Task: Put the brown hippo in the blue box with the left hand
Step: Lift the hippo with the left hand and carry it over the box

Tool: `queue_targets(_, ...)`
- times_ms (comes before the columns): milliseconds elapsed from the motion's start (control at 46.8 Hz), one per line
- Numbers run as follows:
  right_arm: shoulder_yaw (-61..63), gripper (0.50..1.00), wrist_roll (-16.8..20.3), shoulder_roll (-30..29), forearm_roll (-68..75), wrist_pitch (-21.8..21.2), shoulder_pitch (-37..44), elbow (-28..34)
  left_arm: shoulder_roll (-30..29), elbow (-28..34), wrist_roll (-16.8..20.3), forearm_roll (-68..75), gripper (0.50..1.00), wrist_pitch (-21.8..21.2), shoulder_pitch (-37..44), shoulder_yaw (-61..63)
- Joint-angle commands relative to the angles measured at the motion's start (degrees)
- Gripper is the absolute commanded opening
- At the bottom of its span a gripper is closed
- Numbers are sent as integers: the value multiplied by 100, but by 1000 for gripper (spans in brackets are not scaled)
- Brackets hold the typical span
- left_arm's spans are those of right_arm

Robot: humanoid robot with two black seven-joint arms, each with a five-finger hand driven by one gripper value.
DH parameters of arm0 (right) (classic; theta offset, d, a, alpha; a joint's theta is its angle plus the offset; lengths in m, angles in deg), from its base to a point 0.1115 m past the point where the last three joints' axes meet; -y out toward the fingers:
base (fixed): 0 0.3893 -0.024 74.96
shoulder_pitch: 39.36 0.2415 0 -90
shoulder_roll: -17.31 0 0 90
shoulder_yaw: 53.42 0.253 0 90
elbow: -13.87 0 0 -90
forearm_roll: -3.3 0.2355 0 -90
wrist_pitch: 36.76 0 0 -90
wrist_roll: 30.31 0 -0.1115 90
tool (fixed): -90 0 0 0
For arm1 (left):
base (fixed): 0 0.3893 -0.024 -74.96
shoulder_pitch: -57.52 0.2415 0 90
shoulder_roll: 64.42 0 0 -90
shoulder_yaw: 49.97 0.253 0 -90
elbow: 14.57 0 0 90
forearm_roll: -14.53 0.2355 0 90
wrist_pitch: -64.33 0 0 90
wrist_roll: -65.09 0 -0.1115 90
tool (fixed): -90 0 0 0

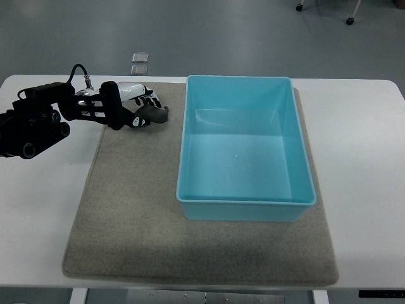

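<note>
Nearest on the white bench [367, 158] lies a grey mat [126, 221], and on its right half stands the blue box [297, 149], a rectangular tub with nothing visible inside it. Farther back, at the mat's far left corner, the left hand [140, 106] reaches in from the left edge on a black arm, palm turned toward the box, its fingers [152, 98] curled and clamped on the brown hippo [154, 114], which sits just beside the box's left wall without touching it. Beyond the bench, two small clear squares [139, 63] lie on the grey floor.
</note>
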Motion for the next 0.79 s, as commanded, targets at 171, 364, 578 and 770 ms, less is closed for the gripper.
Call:
queue_targets(171, 0, 936, 0, 0, 0, 0, 0, 1, 2, 12, -22, 18, 500, -1, -8, 0)
queue_targets(364, 0, 936, 0, 0, 0, 0, 0, 1, 2, -23, -22, -69, 500, -1, -96, -70)
queue_targets(578, 0, 936, 0, 0, 0, 0, 0, 1, -85, -41, -5, -105, 500, -167, -245, -333)
queue_targets(770, 0, 936, 0, 0, 0, 0, 0, 1, -182, -190, 30, -105, 500, -352, -526, -378)
